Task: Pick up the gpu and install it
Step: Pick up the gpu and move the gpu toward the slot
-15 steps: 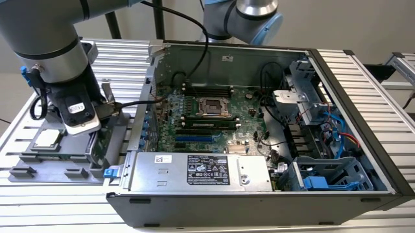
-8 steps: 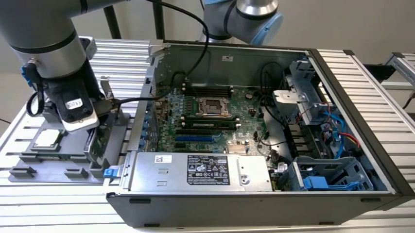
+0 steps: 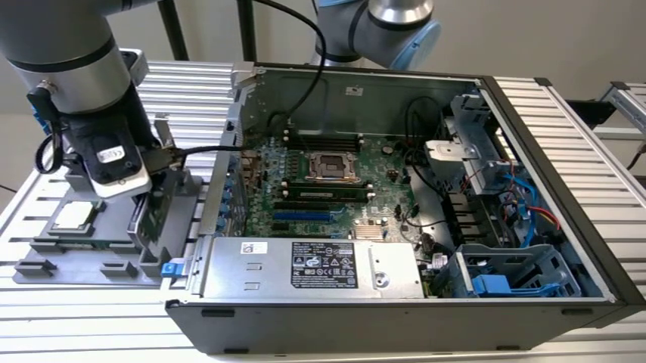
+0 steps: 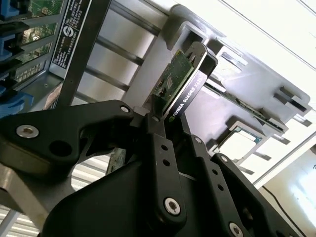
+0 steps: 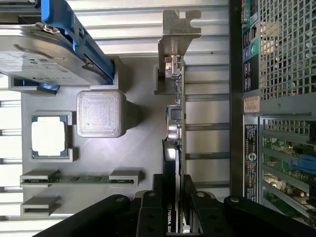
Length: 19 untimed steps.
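Status: my gripper (image 5: 174, 200) is narrow, clamped on the gpu (image 5: 174, 116) standing on edge in its holder (image 5: 143, 148) beside the case (image 3: 353, 333); lifting and installing not yet done.

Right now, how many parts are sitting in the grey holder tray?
4: the gpu, clamped in the gripper; the hard drive; the CPU chip; a memory stick. The gripper may hide more.

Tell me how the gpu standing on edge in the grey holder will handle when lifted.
The gpu is a thin board with a metal bracket, so probably stiff and fairly light. Standing on edge, it could tip once free of the holder. The hand grips it near the middle, but the bracket end may droop slightly.
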Available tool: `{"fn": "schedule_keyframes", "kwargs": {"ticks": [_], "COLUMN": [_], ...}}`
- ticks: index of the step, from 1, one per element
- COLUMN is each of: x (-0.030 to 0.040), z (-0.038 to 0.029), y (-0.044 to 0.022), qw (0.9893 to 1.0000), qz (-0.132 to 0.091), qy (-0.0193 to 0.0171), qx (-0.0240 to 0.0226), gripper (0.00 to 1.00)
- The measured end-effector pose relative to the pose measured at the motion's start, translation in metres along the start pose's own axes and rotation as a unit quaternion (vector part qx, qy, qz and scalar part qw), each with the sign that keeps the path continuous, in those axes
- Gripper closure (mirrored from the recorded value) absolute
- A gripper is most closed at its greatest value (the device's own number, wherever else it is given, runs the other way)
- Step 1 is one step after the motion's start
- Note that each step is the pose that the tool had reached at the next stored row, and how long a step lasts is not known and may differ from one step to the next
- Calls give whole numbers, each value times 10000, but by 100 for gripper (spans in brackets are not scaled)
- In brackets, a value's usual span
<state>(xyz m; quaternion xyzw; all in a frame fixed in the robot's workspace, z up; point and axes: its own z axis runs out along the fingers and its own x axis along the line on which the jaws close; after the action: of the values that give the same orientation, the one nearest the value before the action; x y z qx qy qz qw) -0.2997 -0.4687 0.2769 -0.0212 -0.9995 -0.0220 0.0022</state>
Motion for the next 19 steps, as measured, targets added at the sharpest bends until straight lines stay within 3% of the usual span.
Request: {"fn": "schedule_keyframes", "kwargs": {"ticks": [11, 19], "x": [2, 1], "z": [-133, -150], "y": [6, 7], "qw": [10000, 10000], "qz": [2, 1], "qy": [0, 0], "qx": [0, 0], "gripper": [100, 100]}}
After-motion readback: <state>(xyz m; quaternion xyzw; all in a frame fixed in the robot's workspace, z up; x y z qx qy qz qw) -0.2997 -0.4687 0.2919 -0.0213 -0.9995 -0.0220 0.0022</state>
